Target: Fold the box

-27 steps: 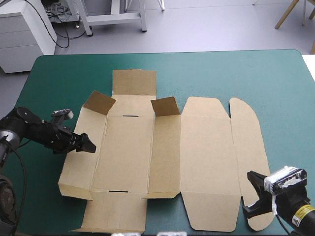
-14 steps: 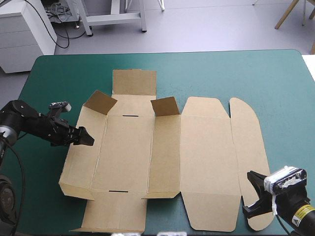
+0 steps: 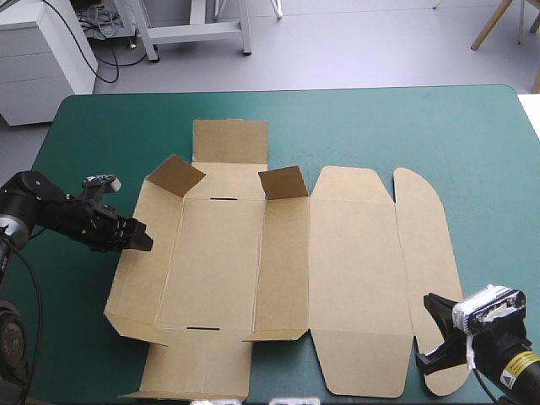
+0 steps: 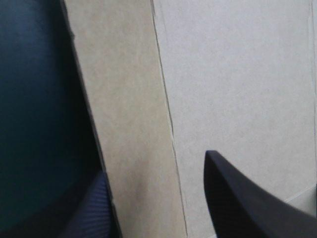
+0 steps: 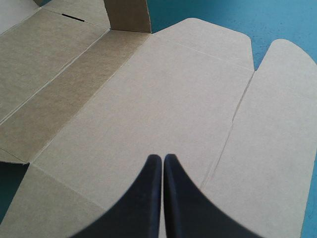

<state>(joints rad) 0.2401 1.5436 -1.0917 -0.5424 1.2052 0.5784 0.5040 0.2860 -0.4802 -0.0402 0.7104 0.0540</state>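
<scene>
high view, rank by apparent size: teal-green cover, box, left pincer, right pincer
1. teal-green cover
2. box
3. right pincer
4. left pincer: it looks smaller. The right one sits nearer the camera.

I work in a lab or workshop: my surface [image 3: 405, 126] has a teal-green cover, and beyond it I see a grey floor [image 3: 354, 51], a white cabinet [image 3: 42, 51], loose black cables [image 3: 103, 63] and a grey metal frame [image 3: 194, 32].
</scene>
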